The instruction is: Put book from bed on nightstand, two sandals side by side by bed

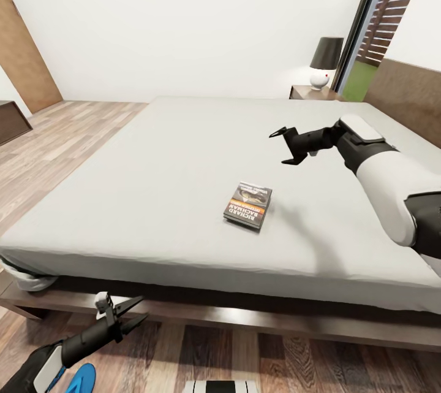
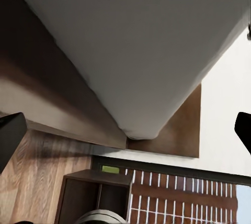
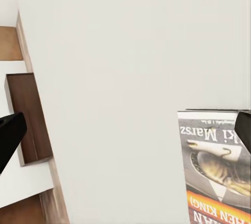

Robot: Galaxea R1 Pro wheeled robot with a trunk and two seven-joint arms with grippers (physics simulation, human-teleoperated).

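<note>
On the pale mattress of the bed (image 1: 184, 184), near centre, we see the book (image 1: 248, 205) lying flat, its cover with orange band facing up. At about two o'clock from it our right gripper (image 1: 284, 146) hovers above the mattress with jaws spread wide and nothing between them. Down at seven o'clock, low beside the dark bed frame, our left gripper (image 1: 138, 311) has its jaws parted and empty. Two blue sandals lie on the plank floor (image 1: 245, 362) under that arm. At one o'clock a nightstand (image 1: 312, 93) carries a lamp (image 1: 324, 62).
</note>
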